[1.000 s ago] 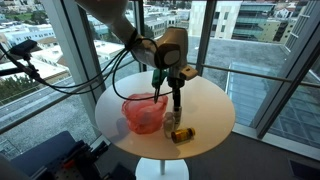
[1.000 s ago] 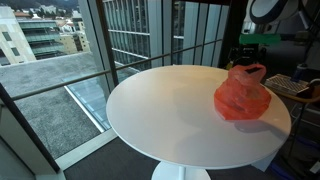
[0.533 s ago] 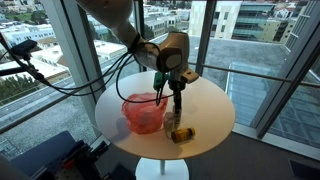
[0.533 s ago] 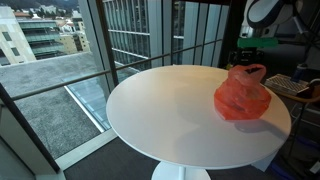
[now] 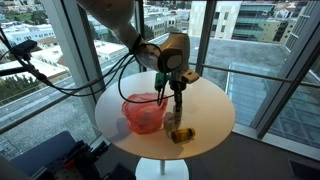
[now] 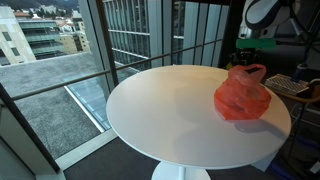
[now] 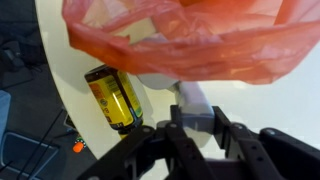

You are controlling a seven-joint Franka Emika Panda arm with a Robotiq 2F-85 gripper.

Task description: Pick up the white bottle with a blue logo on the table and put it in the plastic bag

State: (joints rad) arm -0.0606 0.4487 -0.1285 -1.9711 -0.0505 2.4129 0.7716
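The arm [image 5: 128, 33] bends over, end effector [image 5: 177, 98] pointing straight down.

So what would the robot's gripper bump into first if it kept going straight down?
Probably the round white table, met first by the object in its grip, between the yellow-labelled bottle and the red plastic bag. Depth is unclear.

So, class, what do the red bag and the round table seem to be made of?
Red bag: thin plastic film, slightly glossy; it crumples and light shows through. Table: smooth white top with a soft sheen, perhaps laminate or painted wood.
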